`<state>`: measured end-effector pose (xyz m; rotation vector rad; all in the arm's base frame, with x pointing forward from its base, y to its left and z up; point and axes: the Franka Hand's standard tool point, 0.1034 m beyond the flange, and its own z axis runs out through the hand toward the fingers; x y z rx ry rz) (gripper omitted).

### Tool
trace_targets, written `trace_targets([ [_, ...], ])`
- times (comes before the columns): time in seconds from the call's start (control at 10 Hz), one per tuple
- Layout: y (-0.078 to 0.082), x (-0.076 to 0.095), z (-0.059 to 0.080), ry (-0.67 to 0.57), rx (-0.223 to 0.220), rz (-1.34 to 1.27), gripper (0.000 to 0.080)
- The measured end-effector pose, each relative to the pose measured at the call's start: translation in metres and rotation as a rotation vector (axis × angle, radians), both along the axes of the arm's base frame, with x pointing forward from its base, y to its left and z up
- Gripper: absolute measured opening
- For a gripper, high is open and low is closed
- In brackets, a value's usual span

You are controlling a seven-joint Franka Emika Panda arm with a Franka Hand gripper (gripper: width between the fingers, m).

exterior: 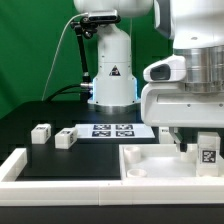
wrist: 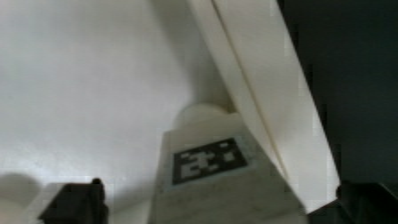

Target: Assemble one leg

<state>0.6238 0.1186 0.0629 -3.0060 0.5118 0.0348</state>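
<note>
A leg point(wrist: 214, 165), a small white block with a black-and-white tag, stands upright on the floor of the large white tray-like part point(wrist: 89, 90), close to its raised rim point(wrist: 263, 80). My gripper point(wrist: 217, 208) is open. Its dark fingertips point(wrist: 71, 205) stand on either side of the leg, with a gap on each side. In the exterior view the gripper point(exterior: 197, 142) hangs low over the tray-like part point(exterior: 150, 165) at the exterior view's right, with the tagged leg point(exterior: 207, 151) beside it.
Two more legs point(exterior: 40, 133) point(exterior: 65, 138) lie on the black table at the exterior view's left. The marker board point(exterior: 112, 130) lies behind the tray-like part. The robot base point(exterior: 110, 75) stands at the back. A white wall point(exterior: 20, 165) runs along the front left.
</note>
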Motion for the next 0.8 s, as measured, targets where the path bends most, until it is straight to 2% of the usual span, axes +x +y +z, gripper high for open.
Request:
trace_targets([
  [0.1,-0.0004,0.0000,-0.0001,-0.008,-0.013,0.092,0.0649],
  [0.3,-0.0017,0.0002,-0.0002,-0.011,-0.013,0.117,0.0639],
  [0.4,-0.0018,0.0003,-0.0002,-0.011,-0.013,0.117,0.0469],
  [0.5,-0.0018,0.0003,-0.0002,-0.011,-0.013,0.117,0.0469],
  [0.6,-0.0018,0.0003,-0.0002,-0.010,-0.013,0.100,0.0293],
  [0.8,-0.0036,0.0004,-0.0003,-0.006,-0.008,0.060,0.0288],
])
